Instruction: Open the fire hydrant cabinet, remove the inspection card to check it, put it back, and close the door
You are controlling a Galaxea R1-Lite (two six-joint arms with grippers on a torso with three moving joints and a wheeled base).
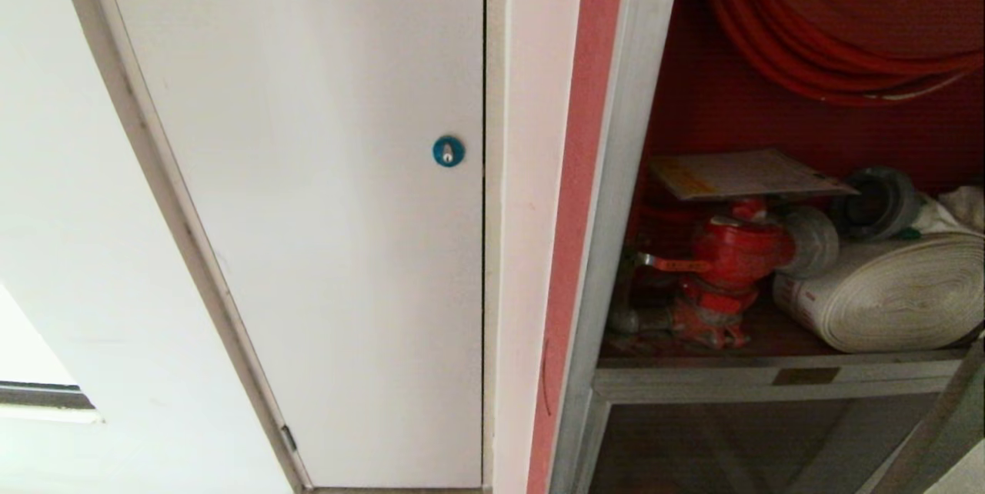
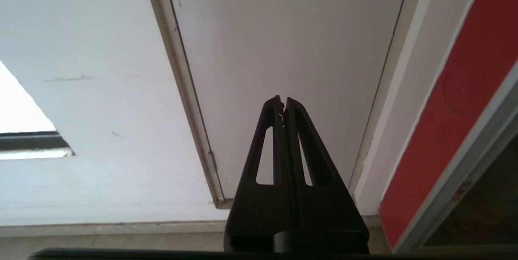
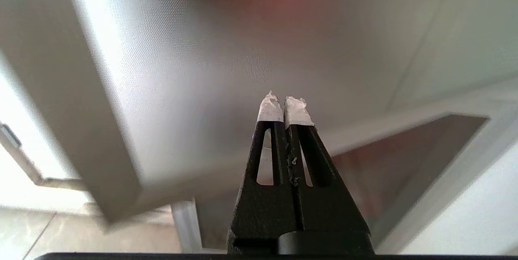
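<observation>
At the right of the head view the fire hydrant cabinet [image 1: 616, 194] stands open, the inspection card [image 1: 746, 173] lying atop its red valve [image 1: 727, 263], while the left end effector [image 2: 283, 100] and right end effector [image 3: 284, 100] are both closed, empty.

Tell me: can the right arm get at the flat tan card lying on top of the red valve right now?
Probably yes. The cabinet stands open, and the card lies uncovered on the red valve. The right gripper is shut and empty beside the swung-out glass door, so it must open first.
</observation>
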